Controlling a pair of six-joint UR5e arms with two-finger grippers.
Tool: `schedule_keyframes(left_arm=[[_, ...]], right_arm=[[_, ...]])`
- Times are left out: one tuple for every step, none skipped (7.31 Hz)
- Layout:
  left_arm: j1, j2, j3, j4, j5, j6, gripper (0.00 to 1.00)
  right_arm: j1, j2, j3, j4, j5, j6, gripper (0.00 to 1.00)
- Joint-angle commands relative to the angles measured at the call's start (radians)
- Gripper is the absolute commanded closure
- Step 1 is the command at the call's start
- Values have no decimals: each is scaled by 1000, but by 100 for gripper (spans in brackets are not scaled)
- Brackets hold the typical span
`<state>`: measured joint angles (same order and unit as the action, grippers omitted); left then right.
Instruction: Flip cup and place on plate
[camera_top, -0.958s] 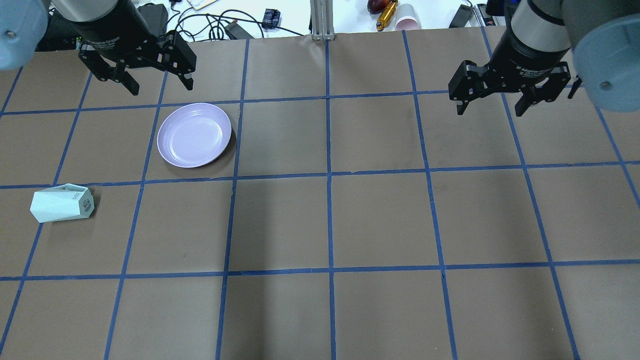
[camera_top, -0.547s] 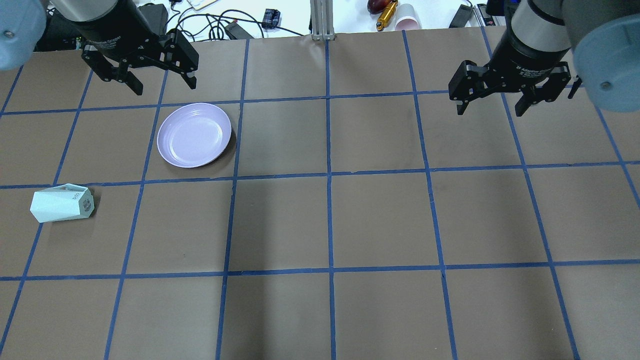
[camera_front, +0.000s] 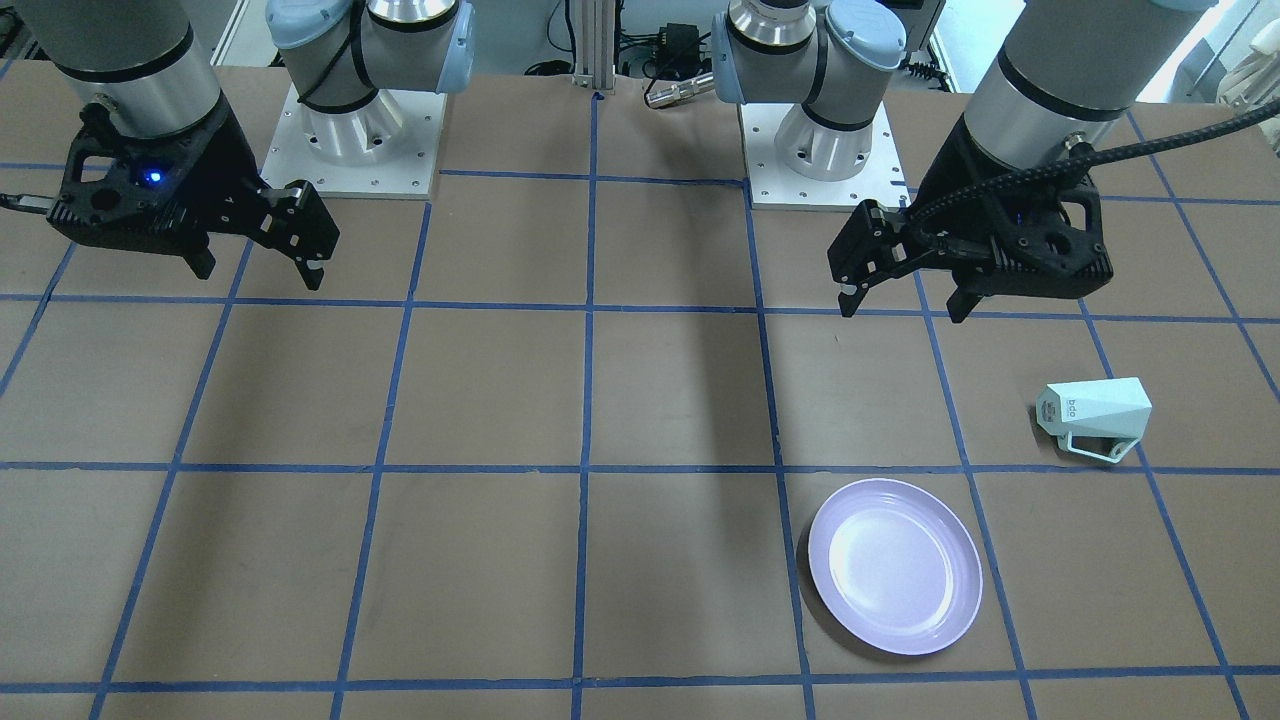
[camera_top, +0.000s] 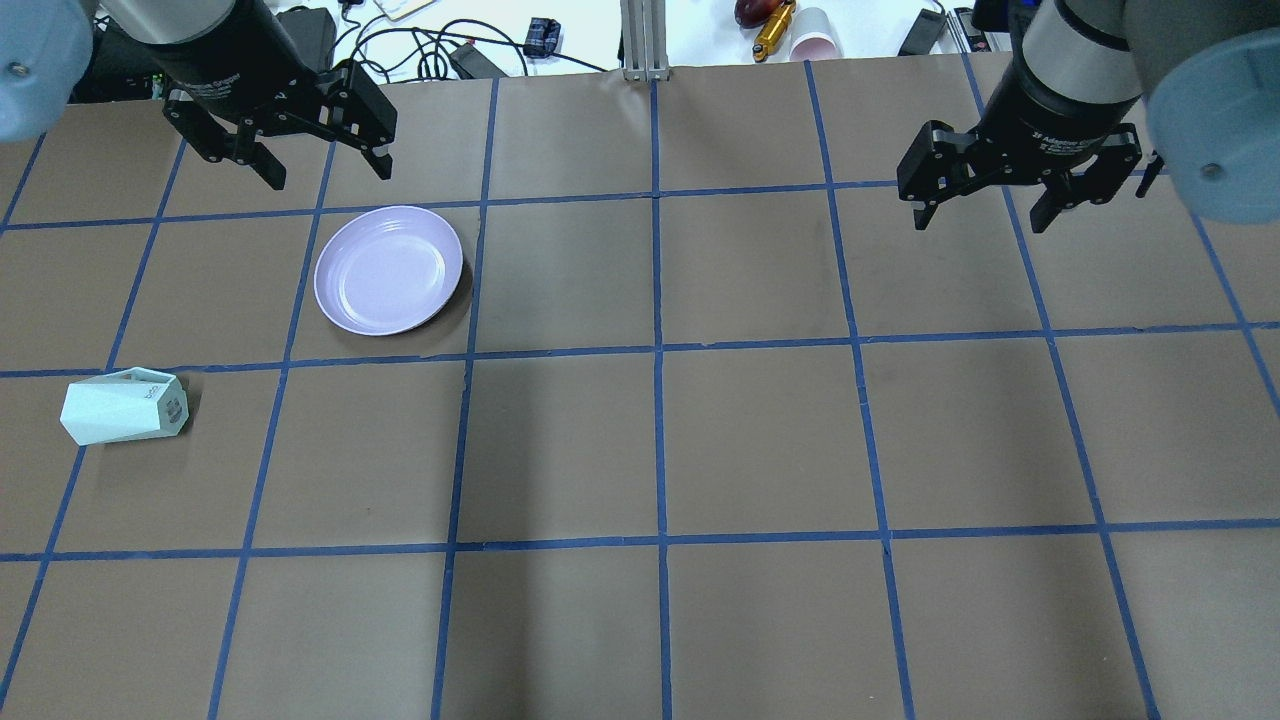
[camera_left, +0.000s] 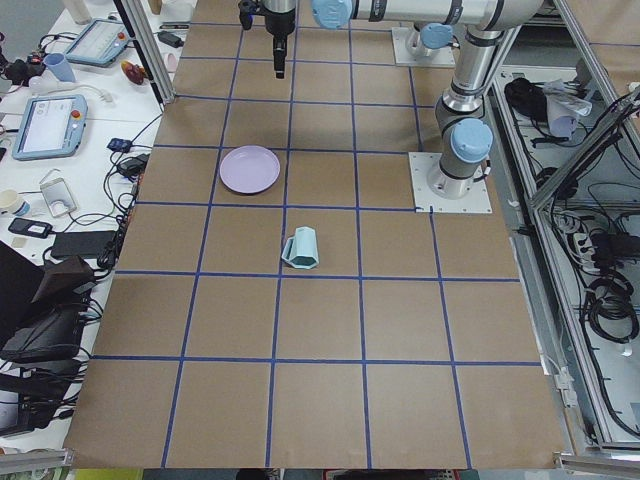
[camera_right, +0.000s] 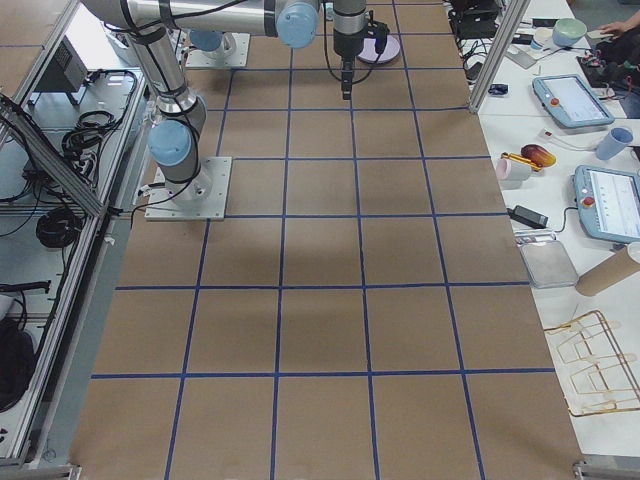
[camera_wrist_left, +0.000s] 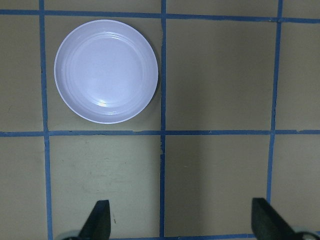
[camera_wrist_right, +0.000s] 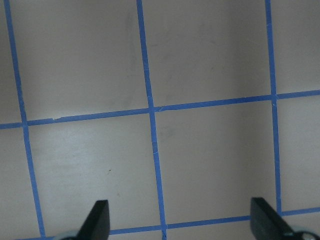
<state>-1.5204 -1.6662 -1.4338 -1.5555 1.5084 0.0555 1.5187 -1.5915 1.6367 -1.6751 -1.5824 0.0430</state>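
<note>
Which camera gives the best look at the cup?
Exterior front-facing: the cup lies on its side, handle and lettering visible. Overhead leaves the handle unclear; exterior left shows it small; both wrist views and exterior right miss it.

The arms are silver tubes with pale-blue joint caps, on square white base plates dotted with screws. The left claw and right claw are black and angular, under collars with white lettering. A braided black cable runs above the left claw; a blue light glows above the right claw.
</note>
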Motion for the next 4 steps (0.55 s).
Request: schedule_keyframes(left_arm=[[0, 5, -7, 3, 7, 18, 0], [0, 6, -8, 3, 7, 20, 0], [0, 8, -10, -1, 7, 20, 0], [0, 8, -7, 0, 9, 20, 0]], right_arm=[[0, -1, 0, 0, -1, 0, 0], [0, 1, 0, 0, -1, 0, 0], [0, -1, 0, 0, -1, 0, 0], [0, 1, 0, 0, -1, 0, 0]])
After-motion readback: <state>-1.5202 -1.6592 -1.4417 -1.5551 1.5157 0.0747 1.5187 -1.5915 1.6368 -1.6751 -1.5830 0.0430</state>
